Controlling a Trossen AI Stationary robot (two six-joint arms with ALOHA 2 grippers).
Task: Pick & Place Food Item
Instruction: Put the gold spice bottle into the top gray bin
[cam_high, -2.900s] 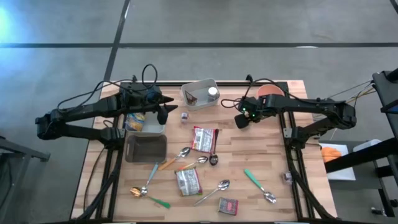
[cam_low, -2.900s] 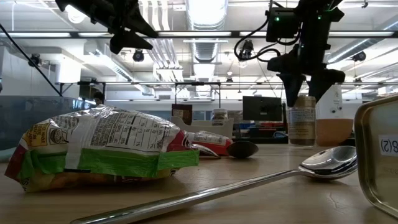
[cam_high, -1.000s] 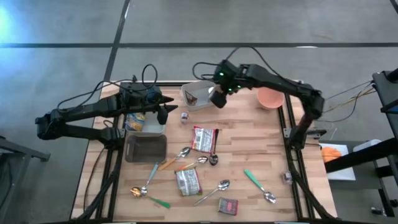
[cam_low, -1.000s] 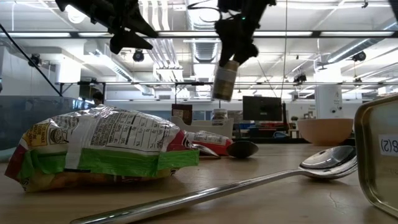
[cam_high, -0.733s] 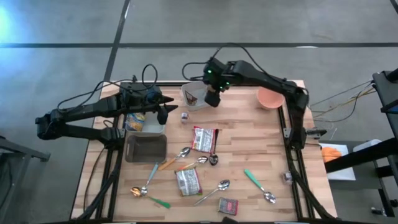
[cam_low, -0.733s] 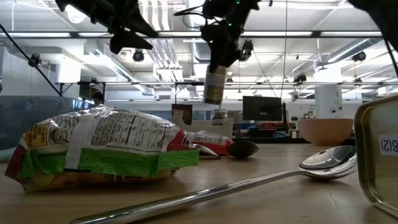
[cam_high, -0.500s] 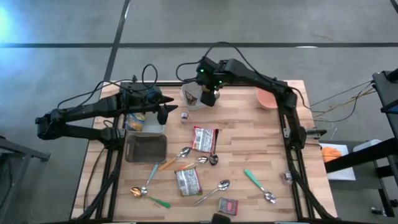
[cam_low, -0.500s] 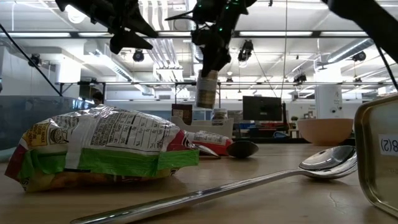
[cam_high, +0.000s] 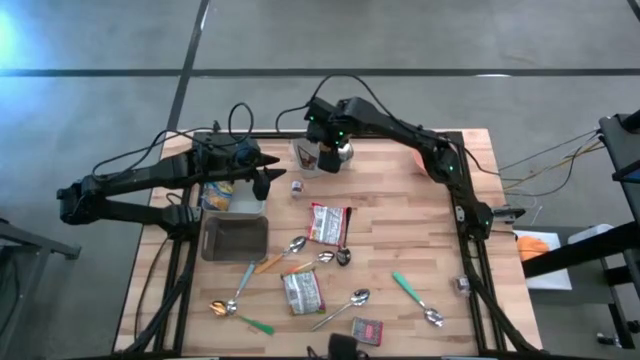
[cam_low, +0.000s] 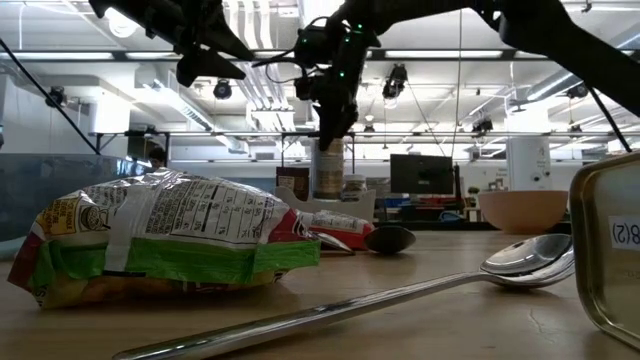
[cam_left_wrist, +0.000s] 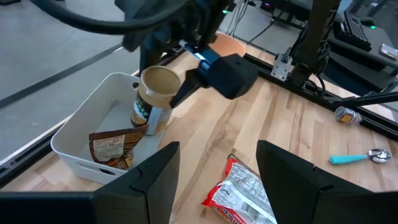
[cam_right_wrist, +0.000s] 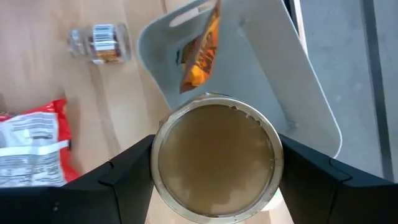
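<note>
Carried across from the right side of the table, the jar (cam_high: 332, 155) now hangs upright, long axis vertical, over the white bin (cam_high: 308, 151) near the top centre of the high view, pinched by the right gripper (cam_high: 331, 152). An orange-brown packet (cam_left_wrist: 114, 145) lies inside the bin. At left, the left gripper (cam_high: 268, 179) hovers, fingers spread.
</note>
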